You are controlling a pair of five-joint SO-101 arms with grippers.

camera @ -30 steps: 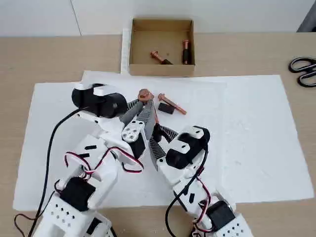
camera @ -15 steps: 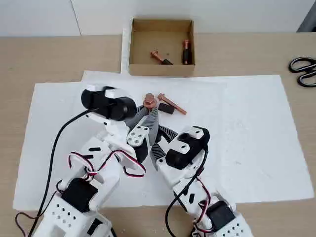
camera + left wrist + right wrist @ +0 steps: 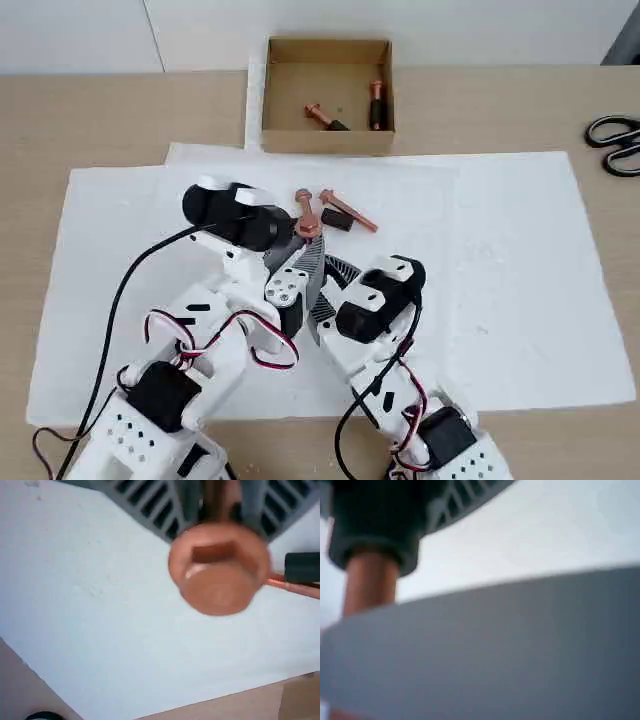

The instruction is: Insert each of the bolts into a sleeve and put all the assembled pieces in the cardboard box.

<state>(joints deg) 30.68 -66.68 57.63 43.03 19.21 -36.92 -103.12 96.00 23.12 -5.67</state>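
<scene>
Left gripper (image 3: 306,232) sits just in front of the cardboard box (image 3: 325,142), pinched narrow on a copper bolt (image 3: 304,210). In the left wrist view we see its hex head facing the cam, shank between the jaws. Right gripper (image 3: 325,285) is tucked right behind the left one, further from the box, and we can't tell its grip tbh. Its cam has a black sleeve (image 3: 372,535) on a copper shank up close. A loose bolt (image 3: 352,212) and a spare sleeve (image 3: 336,220) lie side by side on the white sheet (image 3: 520,280), also just in front of the box. Two assembled pieces (image 3: 325,117) (image 3: 377,105) are inside the box. Scissors (image 3: 615,140) are far off to the box's right in the high view.
</scene>
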